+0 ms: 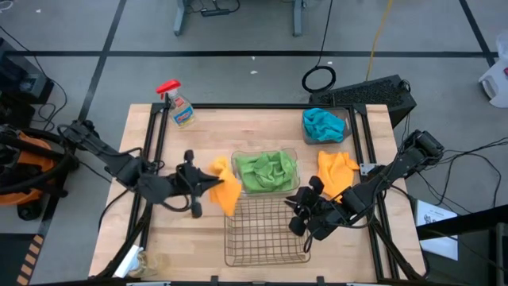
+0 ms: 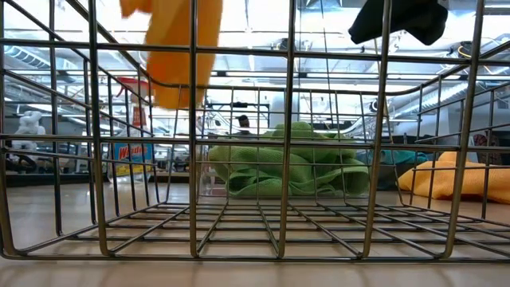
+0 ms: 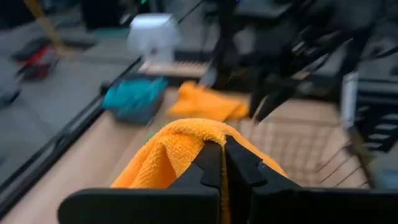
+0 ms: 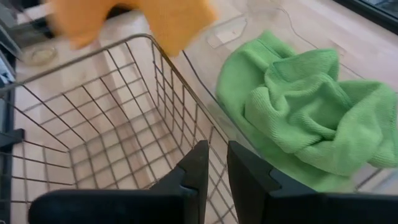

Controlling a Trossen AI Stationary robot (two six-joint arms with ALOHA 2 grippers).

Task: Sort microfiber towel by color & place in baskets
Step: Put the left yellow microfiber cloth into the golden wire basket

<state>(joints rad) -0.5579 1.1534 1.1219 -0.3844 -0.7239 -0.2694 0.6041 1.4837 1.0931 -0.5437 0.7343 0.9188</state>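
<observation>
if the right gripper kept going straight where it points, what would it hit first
Most likely the copper wire mesh basket: the right gripper points at its near rim and wall, with nothing showing in between. The green microfiber towels in the clear plastic container lie off to one side. Depth is hard to judge.

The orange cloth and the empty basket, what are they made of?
The orange cloth, pinched in the left gripper, looks like soft fuzzy microfiber: nubbly, droopy folds. The basket looks like thin metal wire with a coppery shine: an open see-through grid.
</observation>
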